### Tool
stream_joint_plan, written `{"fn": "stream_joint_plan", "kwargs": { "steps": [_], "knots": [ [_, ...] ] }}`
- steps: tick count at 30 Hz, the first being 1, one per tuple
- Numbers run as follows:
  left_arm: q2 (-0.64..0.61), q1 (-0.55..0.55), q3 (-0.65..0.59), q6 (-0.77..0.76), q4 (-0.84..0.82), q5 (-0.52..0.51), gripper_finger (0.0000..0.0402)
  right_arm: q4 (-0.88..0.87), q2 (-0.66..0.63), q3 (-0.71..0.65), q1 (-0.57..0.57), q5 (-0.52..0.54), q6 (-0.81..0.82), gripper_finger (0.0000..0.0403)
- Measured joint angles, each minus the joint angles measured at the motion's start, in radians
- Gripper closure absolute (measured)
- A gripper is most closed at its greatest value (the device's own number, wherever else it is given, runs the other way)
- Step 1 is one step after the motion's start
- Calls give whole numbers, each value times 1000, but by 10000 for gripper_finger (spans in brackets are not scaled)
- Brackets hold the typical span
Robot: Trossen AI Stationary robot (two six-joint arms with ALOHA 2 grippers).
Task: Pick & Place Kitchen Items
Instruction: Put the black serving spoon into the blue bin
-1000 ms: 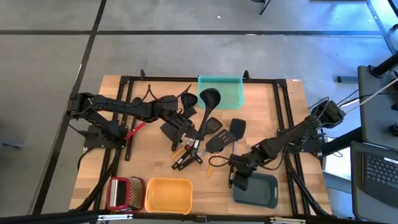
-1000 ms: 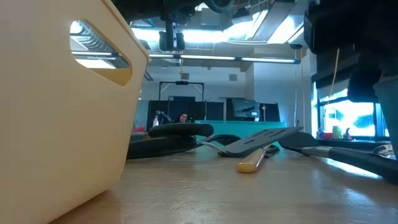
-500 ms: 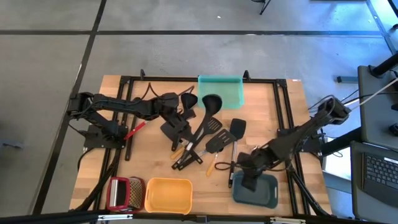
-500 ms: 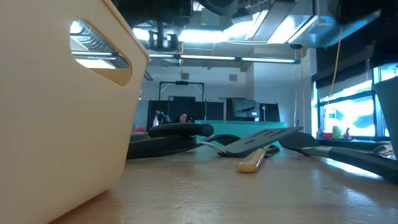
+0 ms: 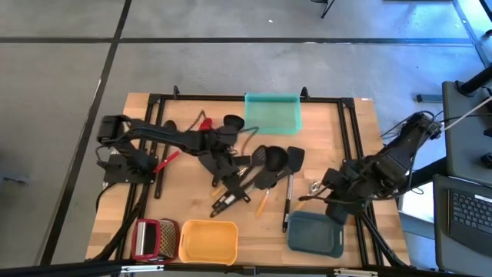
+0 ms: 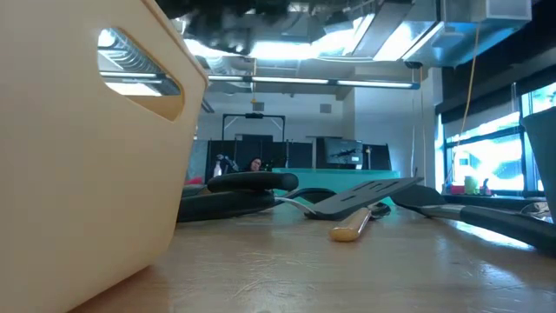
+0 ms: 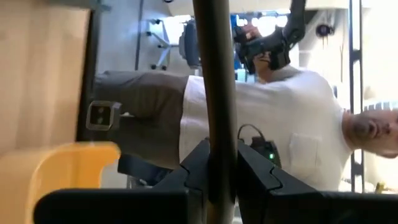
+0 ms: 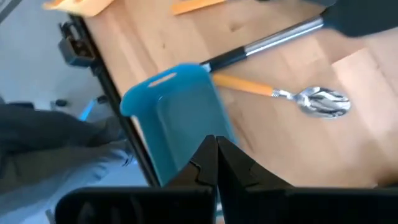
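The left claw (image 5: 223,148) is clamped on the black handle (image 7: 214,93) of a ladle (image 5: 233,123), held up over the heap of black utensils (image 5: 257,165) mid-counter, with the teal tray (image 5: 272,114) just beyond. The right claw (image 5: 329,185) is pinched shut on nothing, above the grey-blue tray (image 5: 317,234) by the counter (image 5: 184,192) edge. An orange-handled spoon (image 8: 292,96) lies on bare wood just beside it. Since a second ago, the right claw has pulled away from the heap, and the ladle has swung.

No readable text, label, brand or number shows on the trays, the utensils or the table.
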Motion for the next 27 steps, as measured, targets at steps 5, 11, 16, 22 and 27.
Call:
{"fn": "stream_joint_plan", "kwargs": {
  "steps": [5, 11, 16, 22, 27],
  "knots": [
    [157, -39, 182, 19, -2, 12, 361, 1, -4, 0, 63, -56, 5, 402],
    [272, -50, 281, 20, -60, 16, 361, -7, -10, 0, 199, -80, 57, 402],
    [312, -76, 313, 28, -150, 10, 361, -168, -43, 0, 312, -60, 193, 402],
    [380, -140, 407, 28, -152, 10, 361, -316, -115, 0, 367, -49, 286, 402],
    [473, -162, 545, 1, -196, 14, 361, -314, -188, 0, 365, -30, 242, 402]
  ]
}}
